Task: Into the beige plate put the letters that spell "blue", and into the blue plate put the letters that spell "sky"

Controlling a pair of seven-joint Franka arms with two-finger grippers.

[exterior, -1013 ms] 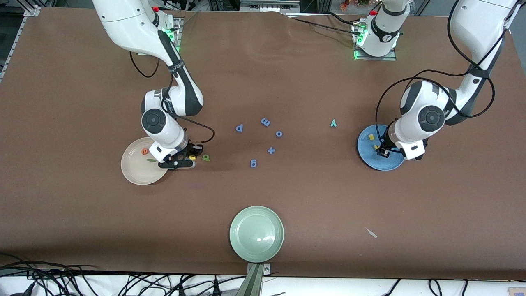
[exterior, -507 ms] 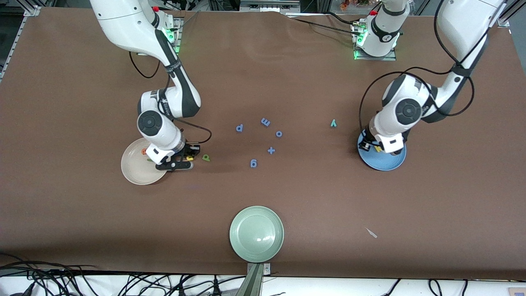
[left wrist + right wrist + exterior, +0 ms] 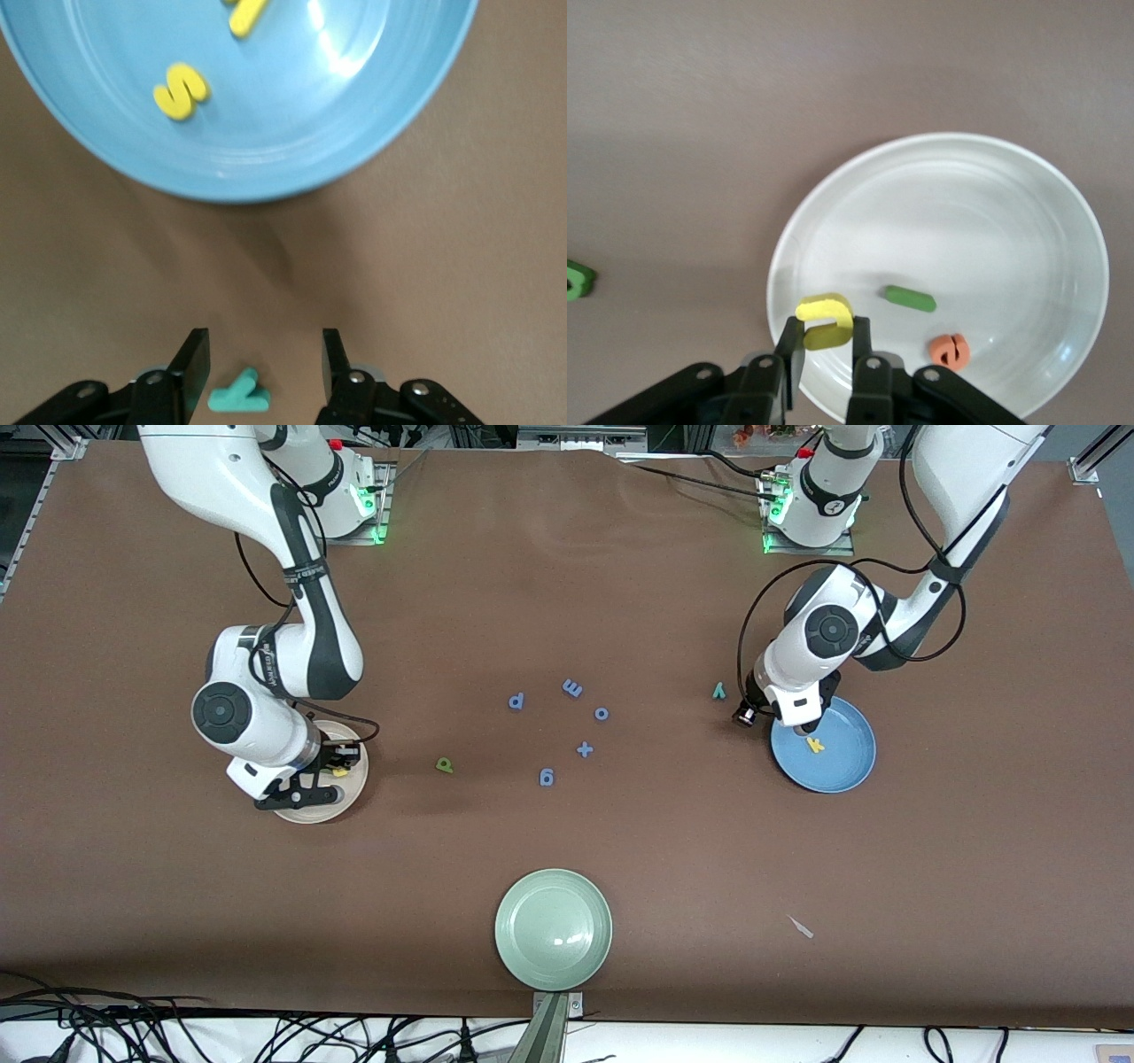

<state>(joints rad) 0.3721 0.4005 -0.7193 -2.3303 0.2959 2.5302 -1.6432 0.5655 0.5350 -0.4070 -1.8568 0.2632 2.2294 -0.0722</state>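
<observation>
Swinging over the beige plate (image 3: 354, 793), the right gripper (image 3: 825, 354) is pinching the yellow u (image 3: 826, 320) above the l (image 3: 910, 298) and e (image 3: 949, 351). Meanwhile the left gripper (image 3: 263, 365), jaws parted and empty, is leaving the blue plate (image 3: 846, 766) for the teal y (image 3: 237, 395).

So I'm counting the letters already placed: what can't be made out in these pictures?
- Front view: the right arm hides the e and l in the beige plate.
- Front view: the left arm hides the s in the blue plate.
- Left wrist view: the k is cut off by the picture's edge.
- Right wrist view: the b is cut off by the picture's edge.
</observation>
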